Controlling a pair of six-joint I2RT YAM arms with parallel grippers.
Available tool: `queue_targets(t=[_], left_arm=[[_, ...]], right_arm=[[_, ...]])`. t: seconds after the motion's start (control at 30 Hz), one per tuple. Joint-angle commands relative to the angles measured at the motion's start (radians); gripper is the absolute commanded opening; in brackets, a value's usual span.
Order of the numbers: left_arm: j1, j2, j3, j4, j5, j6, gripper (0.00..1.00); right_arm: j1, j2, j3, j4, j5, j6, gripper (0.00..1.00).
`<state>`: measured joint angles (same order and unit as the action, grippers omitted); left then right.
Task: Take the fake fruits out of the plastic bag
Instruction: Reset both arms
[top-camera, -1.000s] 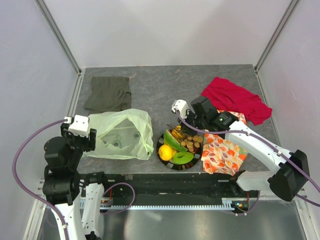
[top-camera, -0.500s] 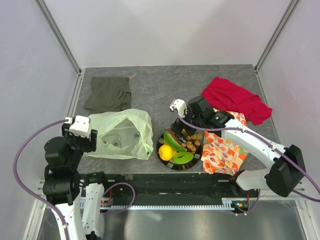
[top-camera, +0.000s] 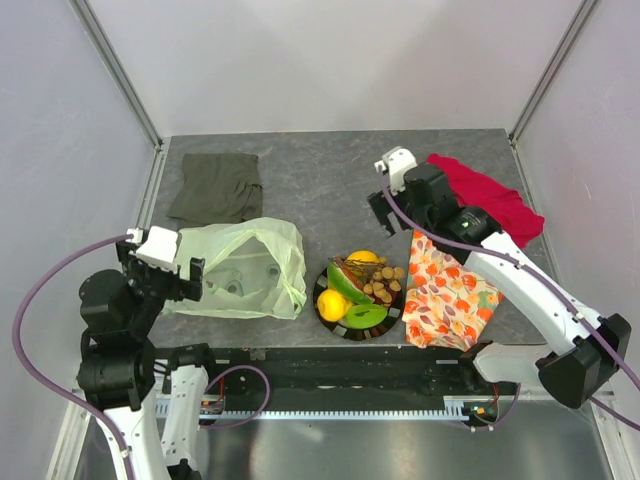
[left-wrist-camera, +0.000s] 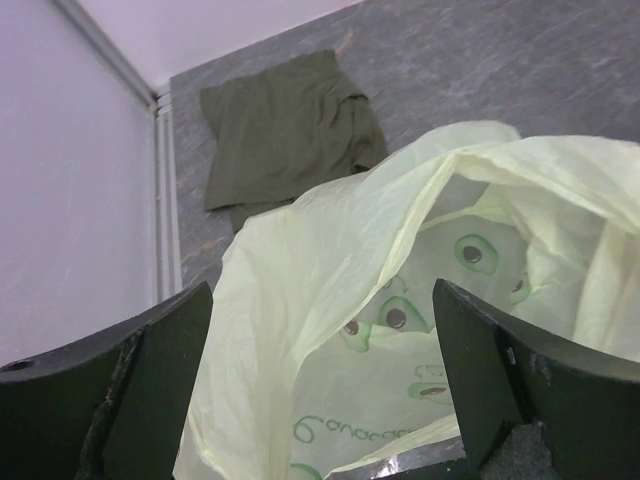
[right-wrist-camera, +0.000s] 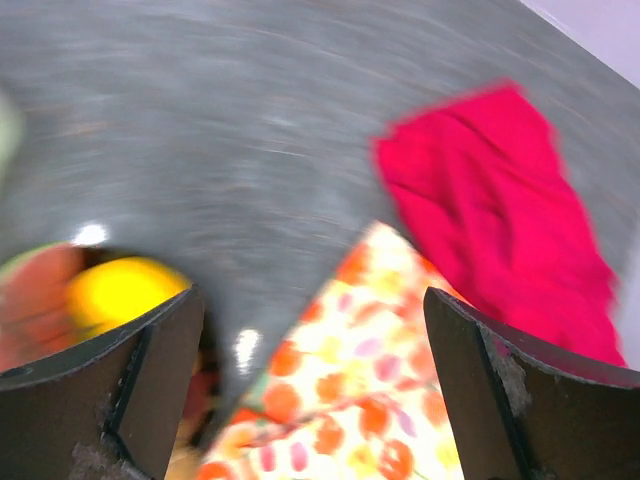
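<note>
1. Grey tabletop (top-camera: 310, 180) is enclosed by pale walls; the fake fruits (top-camera: 358, 288) are heaped on a dark plate (top-camera: 350, 334) at lower centre of the overhead frame.
2. A bunch of small brown fruits is seen at the plate's upper rim, judged freshly dropped.
3. The right gripper (top-camera: 382, 212), shut over the plate a second ago, is now spread wide and lifted to the upper right, well apart from the fruits.
4. The plastic bag (top-camera: 250, 265) is laid left of the plate; only printed motifs are seen inside.
5. The left gripper (top-camera: 188, 272) is opened at the bag's left edge, nothing clamped; the task is judged essentially done.
</note>
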<state>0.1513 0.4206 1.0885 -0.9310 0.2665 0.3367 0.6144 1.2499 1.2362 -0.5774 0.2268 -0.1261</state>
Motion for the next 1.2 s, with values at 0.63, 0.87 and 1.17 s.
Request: queue_targets(t=[0.63,0.87,1.17], left_arm=[[0.007,0.300,0.062,0.172,0.304,-0.218,0.99],[0.007,0.314,0.042,0.178,0.287,-0.225,0.99],[0.005,0.314,0.030,0.172,0.232,-0.232,0.99]], right_arm=[[-0.232,-0.282,-0.187,-0.093,0.287,0.160,0.98],[-0.232,-0.316,-0.185,-0.099,0.264,0.157,0.98],[-0.266,-0.351,-0.235,-0.076,0.201,0.187,0.98]])
